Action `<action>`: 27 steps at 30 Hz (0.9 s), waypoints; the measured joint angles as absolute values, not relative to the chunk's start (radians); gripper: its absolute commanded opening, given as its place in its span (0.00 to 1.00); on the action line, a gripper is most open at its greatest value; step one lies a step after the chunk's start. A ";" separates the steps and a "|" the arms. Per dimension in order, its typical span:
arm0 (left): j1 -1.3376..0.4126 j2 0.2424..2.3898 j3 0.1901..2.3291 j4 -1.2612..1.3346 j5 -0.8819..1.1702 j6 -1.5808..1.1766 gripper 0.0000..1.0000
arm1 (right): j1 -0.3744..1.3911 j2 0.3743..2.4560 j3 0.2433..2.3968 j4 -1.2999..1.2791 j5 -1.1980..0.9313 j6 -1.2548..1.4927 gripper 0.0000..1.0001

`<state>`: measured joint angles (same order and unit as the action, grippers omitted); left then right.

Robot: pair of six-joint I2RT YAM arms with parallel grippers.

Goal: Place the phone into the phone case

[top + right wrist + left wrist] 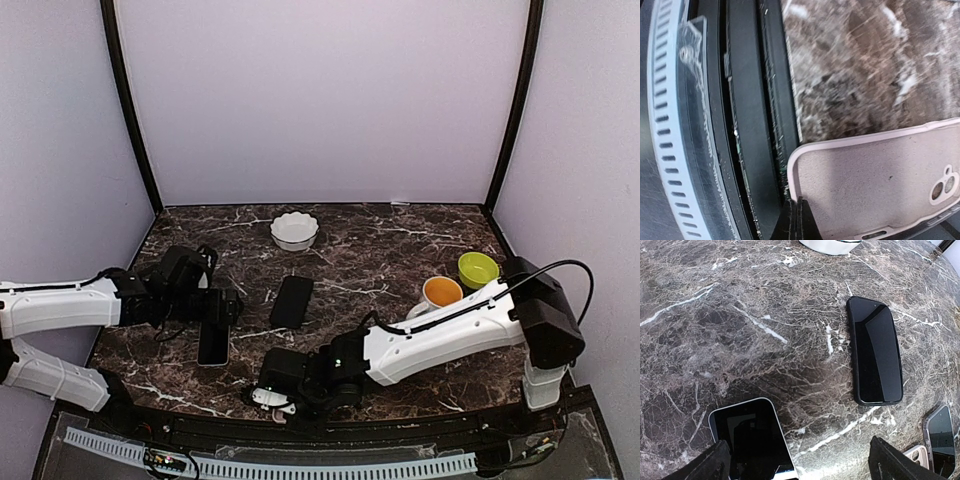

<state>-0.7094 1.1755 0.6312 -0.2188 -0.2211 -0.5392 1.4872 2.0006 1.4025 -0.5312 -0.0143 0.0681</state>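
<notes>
Pink case [875, 180] pinched by right jaws at bench [400, 240] near edge, likely staged for fitting; left jaws spread wide over phone [750, 437], pre-grasp.

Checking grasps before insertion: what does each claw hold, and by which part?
The right claw pinches the pink phone case by its rim near a corner; the left claw, open, holds nothing.

Three phones [292, 301] [213, 343]; one pink phone case [875, 185]; two bowls [294, 229] [478, 267]; one orange mug [441, 291].
</notes>
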 measured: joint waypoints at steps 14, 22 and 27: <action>-0.709 1.163 0.596 -0.239 -0.234 -0.553 0.99 | 1.438 1.768 1.289 -0.493 0.020 0.203 0.91; -0.709 1.163 0.589 -0.257 -0.244 -0.562 0.99 | 1.324 1.990 1.468 -0.718 0.323 0.609 0.98; -0.709 1.163 0.582 -0.260 -0.244 -0.562 0.99 | 1.341 2.002 1.417 -0.783 0.342 0.780 0.96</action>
<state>-0.7086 1.1629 0.5819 -0.2600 -0.2440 -0.5621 1.3415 2.0022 1.4170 -0.7834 0.3420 0.7795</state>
